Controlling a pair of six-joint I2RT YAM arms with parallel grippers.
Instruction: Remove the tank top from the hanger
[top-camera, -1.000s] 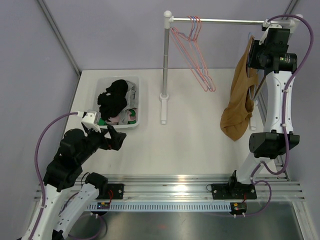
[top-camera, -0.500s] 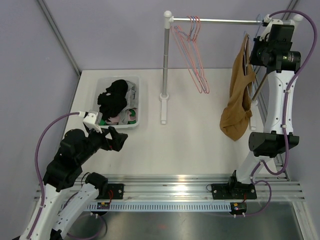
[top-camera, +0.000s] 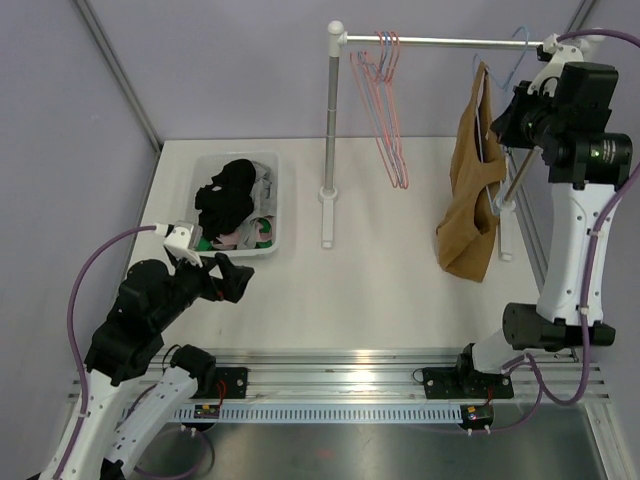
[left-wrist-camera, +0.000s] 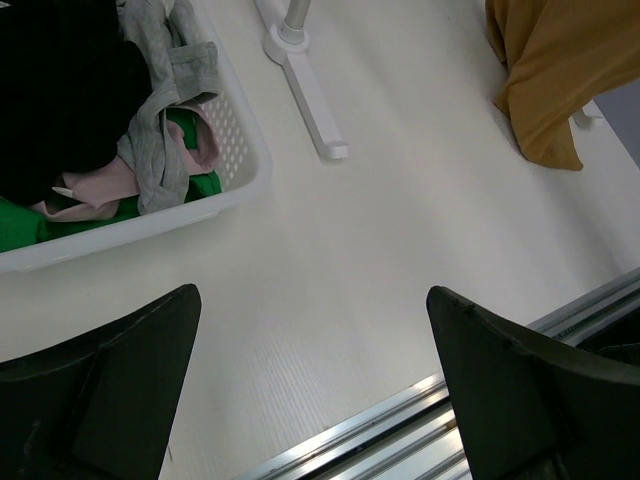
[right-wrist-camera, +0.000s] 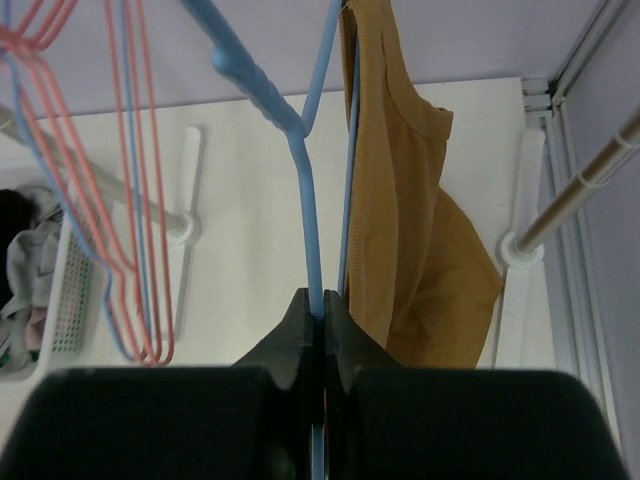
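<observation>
At the far left, the left pincer (top-camera: 226, 276) hovers well above the counter (top-camera: 400, 290) with its jaws spread as wide as they go and nothing between them. Its own camera shows only bare counter between the two dark fingers. Just beyond it sits the white basket (top-camera: 281, 215), heaped with black, grey, pink and green clothes. It looks like the likely drop-off place, though that is a guess.

Further right stands the rack (top-camera: 332, 130), its rail (top-camera: 440, 42) carrying a bunch of bare pink hangers (top-camera: 388, 120).

Right of those, the tank top (top-camera: 468, 190), mustard brown, hangs from the blue hanger (right-wrist-camera: 305, 190) near the rail's right end. Its hem trails down to or just above the counter. In the right wrist view a strap and the neckline sit right against the hanger's wire, so the garment is still on it.

At the far right, the right pincer (right-wrist-camera: 322, 312) is raised to rail height with its jaws pinched fully together on the hanger's blue wire, just below the neck. Whether the hook rests on the rail or is lifted clear of it cannot be told from above.

So the task is at an early stage: the hanger is gripped, but the tank top has not come off. What is left is to slide the straps off the hanger's arms, probably with the idle left arm, and free the garment.
</observation>
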